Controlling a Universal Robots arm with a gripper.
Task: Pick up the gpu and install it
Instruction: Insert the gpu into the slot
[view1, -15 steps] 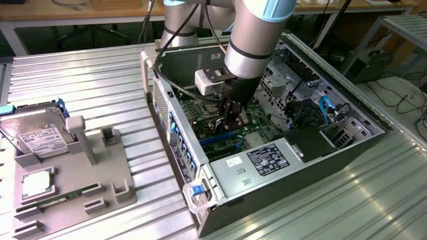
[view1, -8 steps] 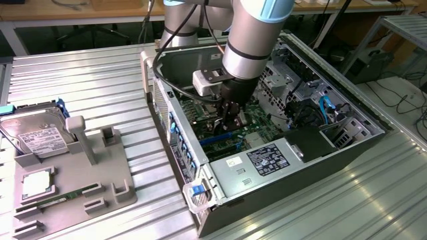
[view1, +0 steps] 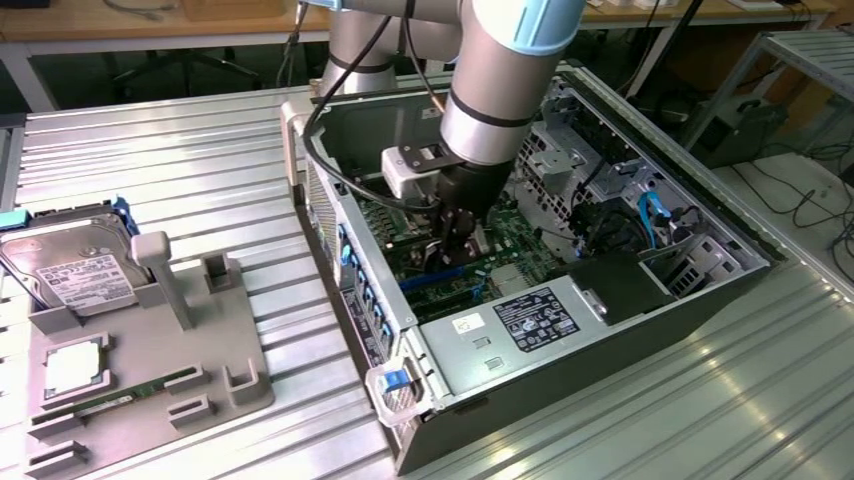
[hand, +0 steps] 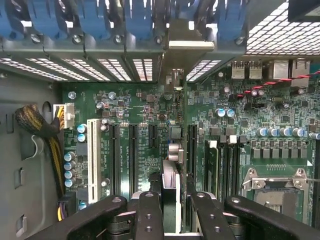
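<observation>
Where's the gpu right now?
The gpu is edge-on in the pincer, above the motherboard among its expansion slots, inside the open computer case at the exterior view's centre.

Open computer case (view1: 694, 215) on metal table (view1: 174, 170); hard drive (view1: 74, 265) in grey holder (view1: 200, 340).

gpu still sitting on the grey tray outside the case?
No, the gripper holds the gpu edge-on over the motherboard inside the case.
</observation>
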